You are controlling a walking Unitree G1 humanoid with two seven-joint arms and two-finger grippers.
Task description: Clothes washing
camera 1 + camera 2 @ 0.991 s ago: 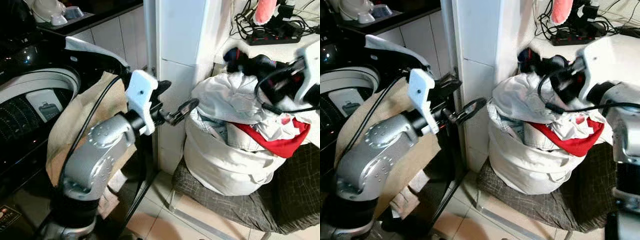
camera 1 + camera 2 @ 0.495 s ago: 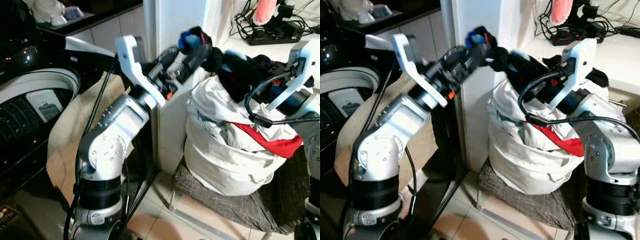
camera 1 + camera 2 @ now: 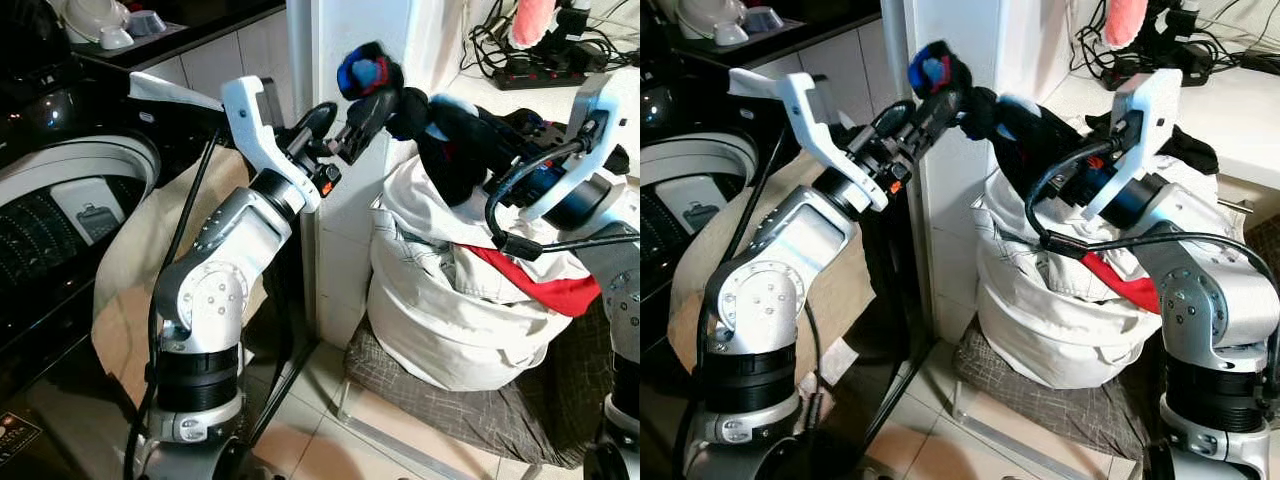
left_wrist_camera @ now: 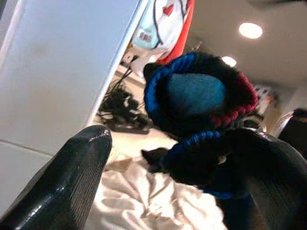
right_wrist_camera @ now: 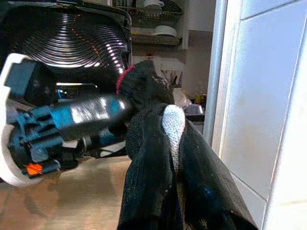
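Room: tiled corner, washing machine [image 3: 70,200] at left of frame, white pillar [image 3: 360,60] in the middle.
Laundry bag [image 3: 450,310]: lower right, on a grey chair [image 3: 480,420], stuffed full.
Sock [image 3: 440,130]: dark, stretched above the bag at upper centre, lifted clear for loading.
Left hand [image 3: 345,125]: open, one finger against the sock's blue-red cuff.
Right hand [image 3: 1065,185]: closed on the sock's other end.

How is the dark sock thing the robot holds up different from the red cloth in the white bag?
The dark garment is black with blue and red trim; the red cloth is plain red. The garment is lifted above the white bag, between the left pincer and the right pincer; the red cloth lies in the bag. Both are laundry.
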